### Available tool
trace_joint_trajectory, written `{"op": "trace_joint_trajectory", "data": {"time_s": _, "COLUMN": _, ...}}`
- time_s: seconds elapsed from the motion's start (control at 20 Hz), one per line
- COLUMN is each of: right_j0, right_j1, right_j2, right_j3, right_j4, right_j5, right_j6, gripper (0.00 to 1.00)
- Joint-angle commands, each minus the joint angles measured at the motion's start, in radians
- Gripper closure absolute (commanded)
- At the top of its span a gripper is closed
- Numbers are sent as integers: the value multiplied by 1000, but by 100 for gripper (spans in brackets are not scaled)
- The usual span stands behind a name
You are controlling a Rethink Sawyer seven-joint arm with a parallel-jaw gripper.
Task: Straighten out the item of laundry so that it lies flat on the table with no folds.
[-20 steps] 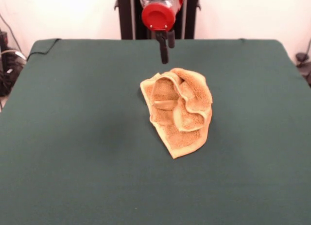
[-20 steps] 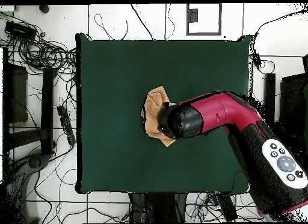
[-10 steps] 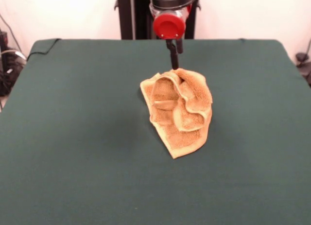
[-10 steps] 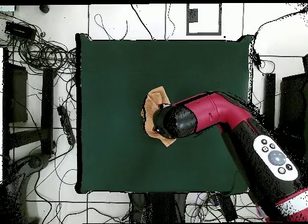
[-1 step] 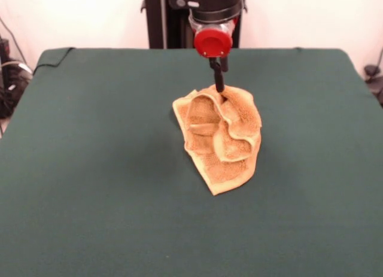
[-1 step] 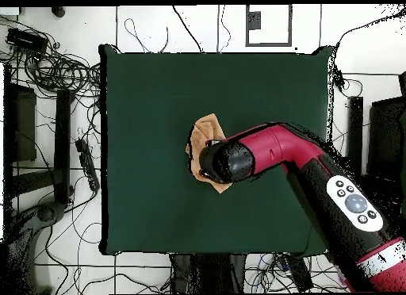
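The crumpled towel (image 5: 220, 137) sits mid-table (image 5: 90, 187), soft and light, best pinched at a hemmed corner, while the gripper (image 5: 219, 85) touches its far edge, grip state unclear.

Tangled cables (image 6: 55, 70) lie on the tiled floor (image 6: 158, 26).

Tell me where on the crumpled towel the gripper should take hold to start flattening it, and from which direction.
Probably the raised fold at the towel's far edge in the front view, taken from straight above. The gripper hangs right over that ridge, which stands up off the green table and gives the cloth something to pinch. The pointed near corner lies flat, so it looks harder to catch.
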State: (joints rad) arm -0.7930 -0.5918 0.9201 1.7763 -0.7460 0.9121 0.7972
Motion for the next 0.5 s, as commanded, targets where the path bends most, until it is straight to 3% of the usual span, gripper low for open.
{"op": "trace_joint_trajectory", "data": {"time_s": 0.05, "right_j0": 53, "right_j1": 73, "right_j2": 7, "right_j3": -47, "right_j4": -64, "right_j5": -19, "right_j6": -184, "gripper": 0}}
{"op": "trace_joint_trajectory", "data": {"time_s": 0.5, "right_j0": 42, "right_j1": 144, "right_j2": -1, "right_j3": -106, "right_j4": -106, "right_j5": -21, "right_j6": -206, "gripper": 0}}
